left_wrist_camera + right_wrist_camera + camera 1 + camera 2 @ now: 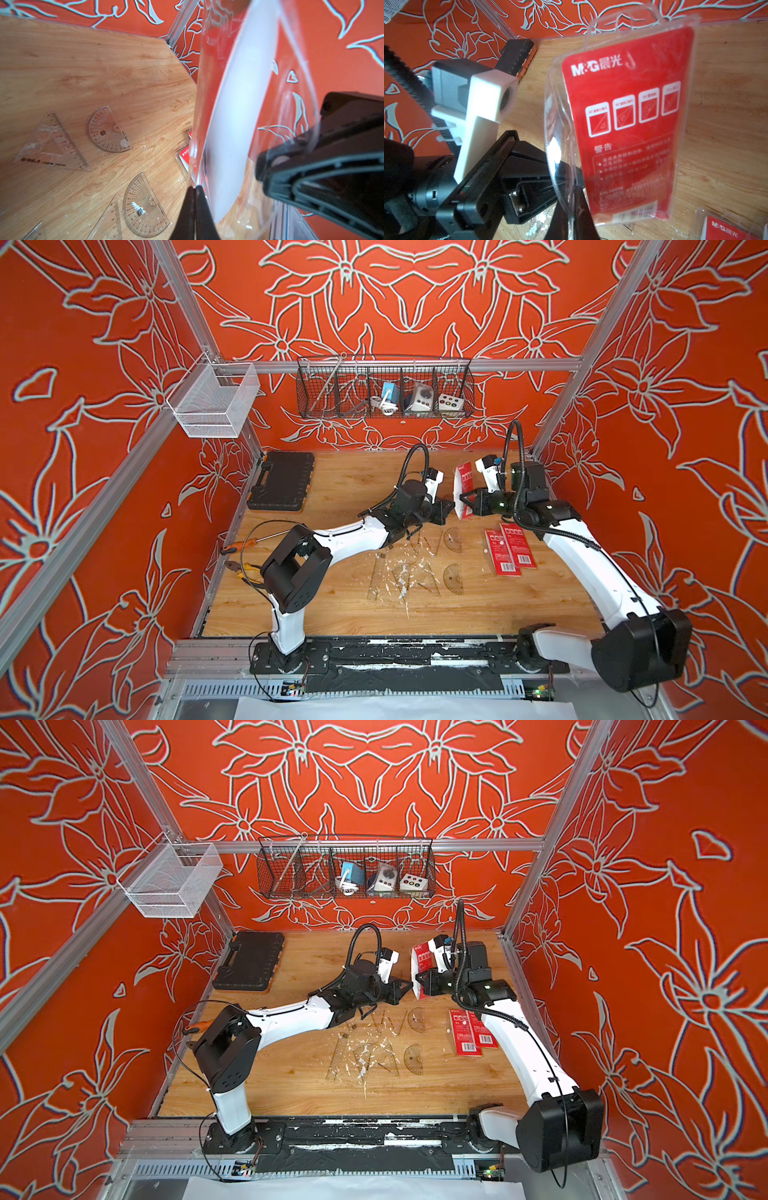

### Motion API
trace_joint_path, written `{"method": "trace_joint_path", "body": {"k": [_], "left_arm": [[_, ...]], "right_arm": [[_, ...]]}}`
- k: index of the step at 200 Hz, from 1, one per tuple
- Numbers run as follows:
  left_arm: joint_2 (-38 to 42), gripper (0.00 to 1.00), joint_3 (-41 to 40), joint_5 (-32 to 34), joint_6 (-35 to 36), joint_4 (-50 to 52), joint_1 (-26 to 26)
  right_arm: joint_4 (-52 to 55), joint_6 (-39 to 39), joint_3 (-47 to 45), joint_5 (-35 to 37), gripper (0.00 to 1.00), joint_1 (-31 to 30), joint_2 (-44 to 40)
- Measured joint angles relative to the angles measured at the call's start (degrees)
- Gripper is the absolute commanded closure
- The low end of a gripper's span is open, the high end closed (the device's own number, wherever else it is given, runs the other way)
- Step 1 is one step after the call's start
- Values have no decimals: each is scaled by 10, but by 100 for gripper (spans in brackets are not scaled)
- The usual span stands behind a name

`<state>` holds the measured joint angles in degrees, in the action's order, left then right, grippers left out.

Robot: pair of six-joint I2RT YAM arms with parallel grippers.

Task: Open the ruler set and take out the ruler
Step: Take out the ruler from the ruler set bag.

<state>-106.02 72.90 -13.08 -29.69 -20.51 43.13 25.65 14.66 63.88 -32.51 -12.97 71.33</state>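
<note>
The ruler set (629, 124) reads "M&G晨光" in white on red, with "警告" lower down

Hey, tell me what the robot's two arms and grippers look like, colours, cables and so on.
Both match: the left arm and right arm have white link shells and bulky black joint housings. A black corrugated hose arches over each wrist to a white camera mount. The left gripper and right gripper are black, with ribbed triangular jaws. Thin black wires trail along the links.
</note>
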Motion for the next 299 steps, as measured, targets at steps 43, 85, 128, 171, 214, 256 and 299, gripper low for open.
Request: {"method": "trace_joint_path", "body": {"k": [43, 85, 128, 171, 214, 256, 299], "left_arm": [[9, 86, -53, 16, -15, -49, 0], [26, 88, -86, 14, -25, -87, 1], [80, 89, -111, 11, -24, -101, 1], [100, 94, -100, -14, -22, -104, 5], [85, 97, -61, -40, -16, -86, 21], [54, 98, -45, -49, -11, -64, 30], [38, 98, -45, -46, -4, -40, 30]], "right_arm": [[28, -5, 0, -6, 100, 0, -3], [45, -8, 0, 4, 100, 0, -3], [56, -16, 2, 40, 100, 0, 10], [56, -18, 2, 61, 100, 0, 24], [56, -18, 5, 61, 100, 0, 24], [55, -18, 13, 60, 100, 0, 23], [55, -18, 15, 52, 100, 0, 20]]}}
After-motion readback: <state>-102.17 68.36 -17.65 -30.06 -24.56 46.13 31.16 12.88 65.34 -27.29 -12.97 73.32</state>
